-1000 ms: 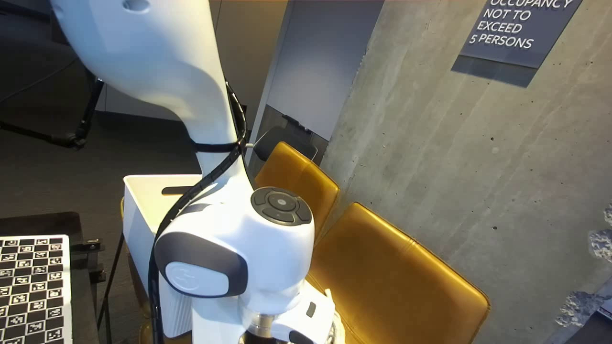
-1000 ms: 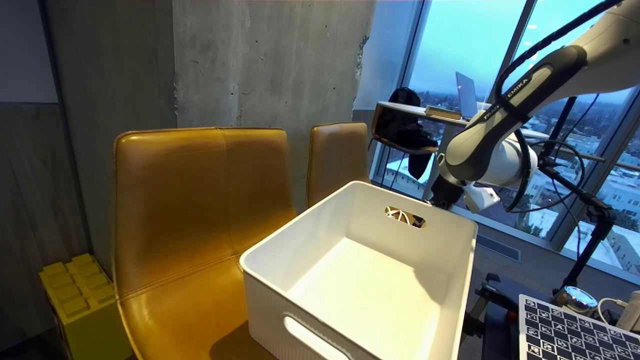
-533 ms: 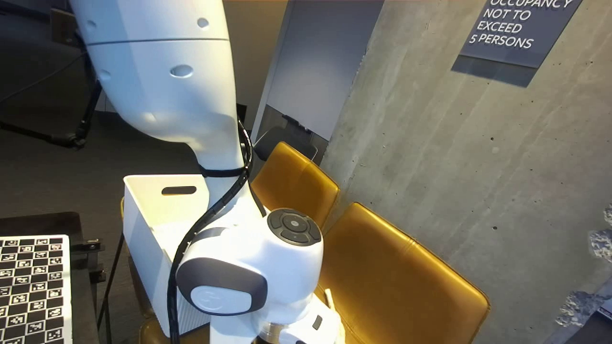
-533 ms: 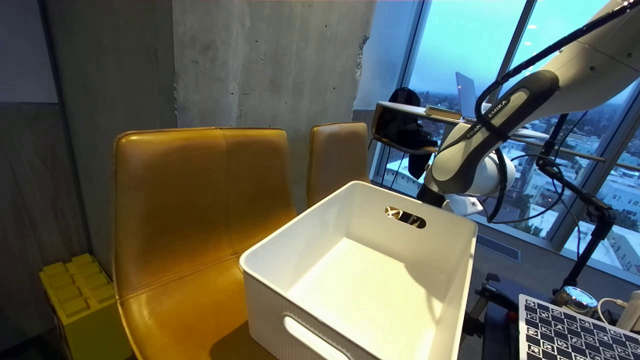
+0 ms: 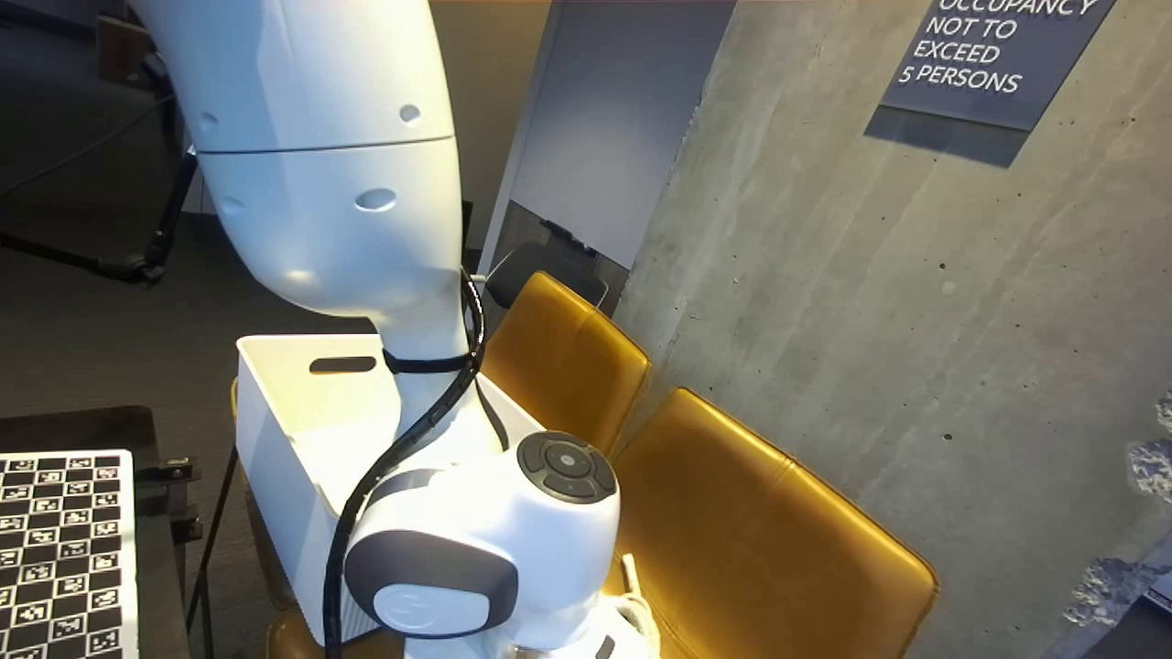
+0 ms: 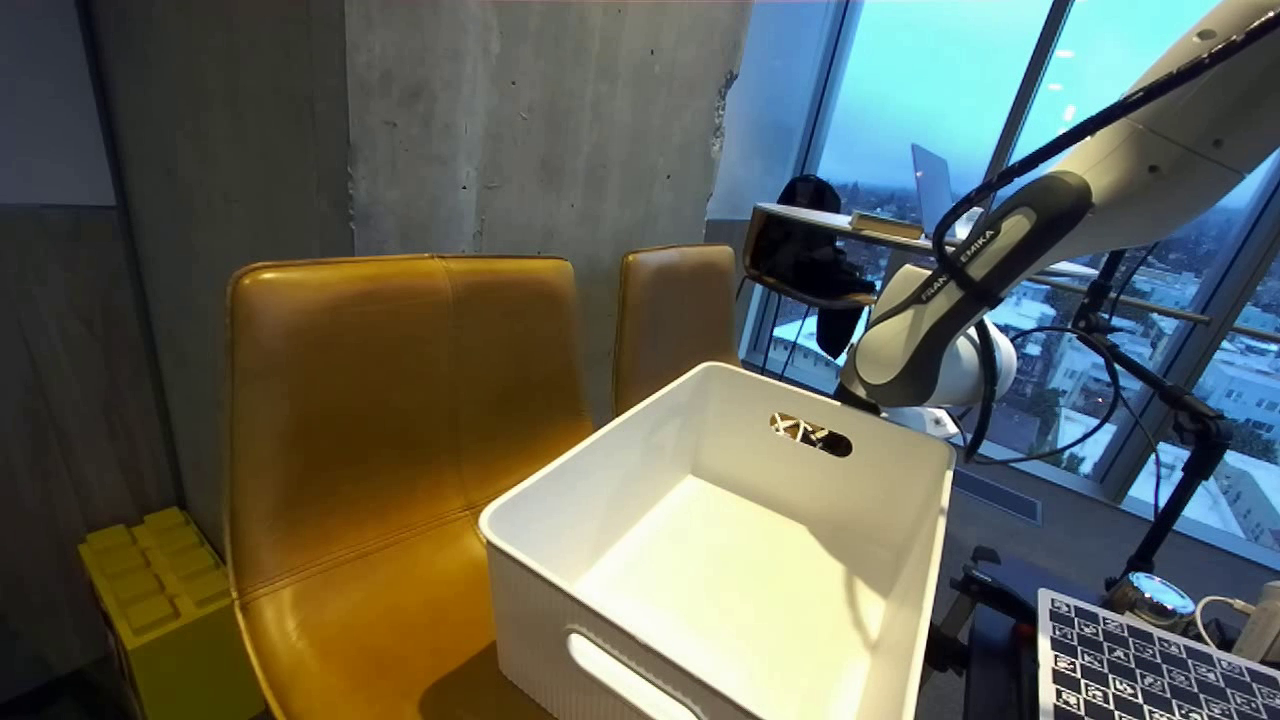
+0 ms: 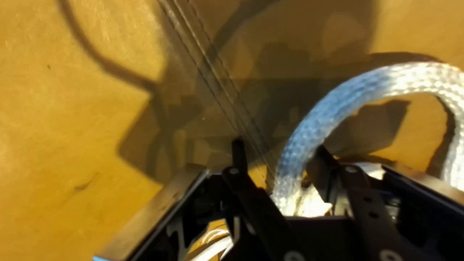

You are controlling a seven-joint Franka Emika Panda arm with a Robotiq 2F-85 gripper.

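Observation:
In the wrist view a thick white braided rope (image 7: 362, 88) arcs over a tan leather chair seat (image 7: 90, 119). One length of it passes between the black fingers of my gripper (image 7: 280, 146), which stand apart. Closer to the right finger, the rope leaves a visible gap on the left finger's side; whether it touches the right one, I cannot tell. More white rope (image 7: 212, 252) lies under the left finger. An exterior view has part of the rope (image 5: 634, 595) beside my hand on the chair (image 5: 760, 513). My fingers are hidden in both exterior views.
A white box (image 6: 560, 600) with handle holes stands on a neighbouring chair, close to the arm. White strands (image 6: 795, 428) show through its far hole. A checkered board (image 5: 64, 549) lies beside the box. Chair backs (image 6: 400, 380) and a concrete wall (image 5: 897, 302) rise nearby.
The arm has come down toward the chair seat in both exterior views, shifting a little sideways at first. The box and chairs have kept their places.

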